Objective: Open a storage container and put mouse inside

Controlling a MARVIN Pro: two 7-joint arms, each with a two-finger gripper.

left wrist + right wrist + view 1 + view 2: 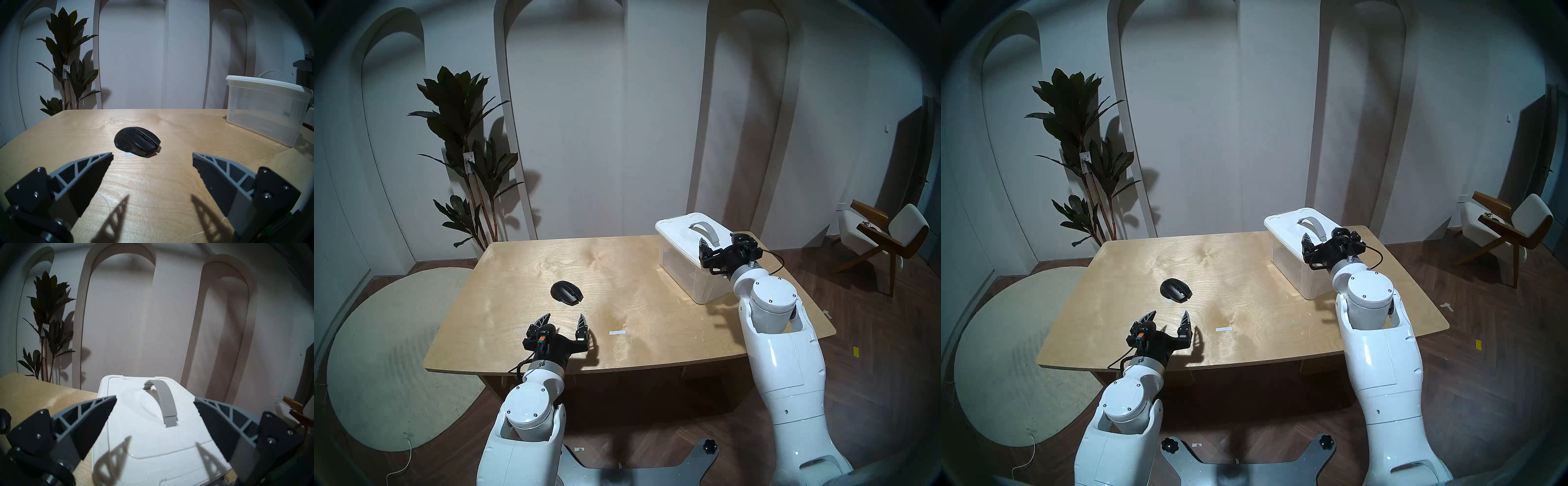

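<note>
1. Storage container (690, 271): clear bin, right of centre in the head view, on the far right part of the wooden table (517, 271); white lid (153, 429) seated on top, grey arched handle (165, 400) standing upright along its middle.
2. Mouse (566, 293): black, left of centre in the head view, flat on the tabletop, well apart from the bin; in the left wrist view at centre frame (137, 141), bin at the right edge.
3. Left gripper (563, 320): lower centre-left of the head view, just above the table, jaws spread wide and empty, tips pointing toward the mouse but short of it. Fingers (88, 171) at the lower corners of the wrist view, mouse framed between them, small white tape mark (128, 154) just before it.
4. Right gripper (154, 405): at the near end of the lid, right of centre in the head view, jaws released and holding nothing; handle lying between the fingertips and beyond them, untouched; finger shadows cast on the lid.
5. White strip (617, 332) on the table near lower centre; potted plant (466, 152) at upper left; chair (884, 237) at the right edge.
</note>
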